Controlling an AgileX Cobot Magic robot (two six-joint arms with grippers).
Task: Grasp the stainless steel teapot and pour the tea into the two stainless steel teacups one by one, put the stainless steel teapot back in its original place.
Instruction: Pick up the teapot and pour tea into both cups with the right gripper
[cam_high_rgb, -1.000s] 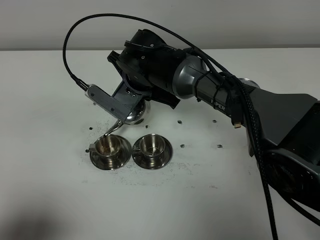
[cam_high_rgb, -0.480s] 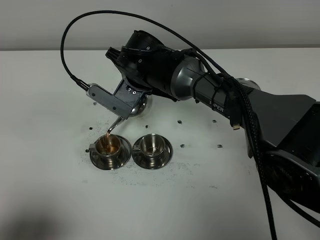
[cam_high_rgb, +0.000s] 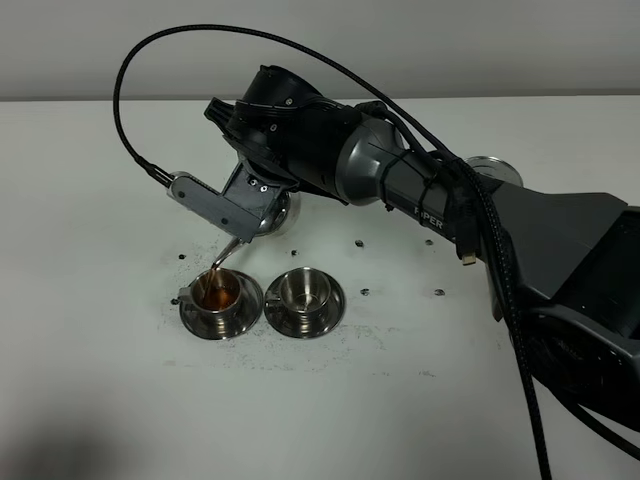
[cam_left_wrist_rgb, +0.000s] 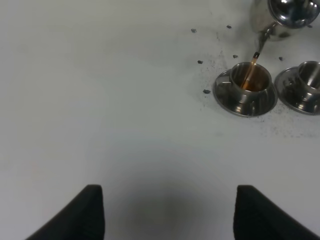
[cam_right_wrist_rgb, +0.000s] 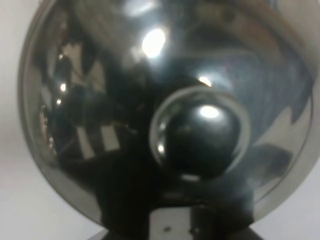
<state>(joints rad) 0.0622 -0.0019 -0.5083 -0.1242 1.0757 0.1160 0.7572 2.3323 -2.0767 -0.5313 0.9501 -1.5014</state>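
The stainless steel teapot (cam_high_rgb: 278, 216) hangs tilted above the table, my right gripper (cam_high_rgb: 262, 203) shut on it. Its thin spout (cam_high_rgb: 229, 253) points down into the left of the two stainless steel teacups (cam_high_rgb: 216, 292), and a thin stream of tea (cam_left_wrist_rgb: 250, 71) runs into that cup (cam_left_wrist_rgb: 246, 84), which holds reddish-brown liquid. The right teacup (cam_high_rgb: 303, 290) stands on its saucer beside it, with no tea in it. The right wrist view is filled by the teapot's lid and knob (cam_right_wrist_rgb: 200, 132). My left gripper (cam_left_wrist_rgb: 170, 215) hovers open over bare table, well short of the cups.
A round steel disc (cam_high_rgb: 495, 170) lies behind the right arm at the back right. Small dark specks (cam_high_rgb: 364, 292) dot the white table around the cups. A black cable (cam_high_rgb: 125, 90) loops high over the left side. The right arm's base (cam_high_rgb: 580, 300) fills the right edge.
The right gripper has tipped the teapot further and shifted slightly left. Tea began flowing from the spout, and the left cup has filled with reddish-brown liquid.
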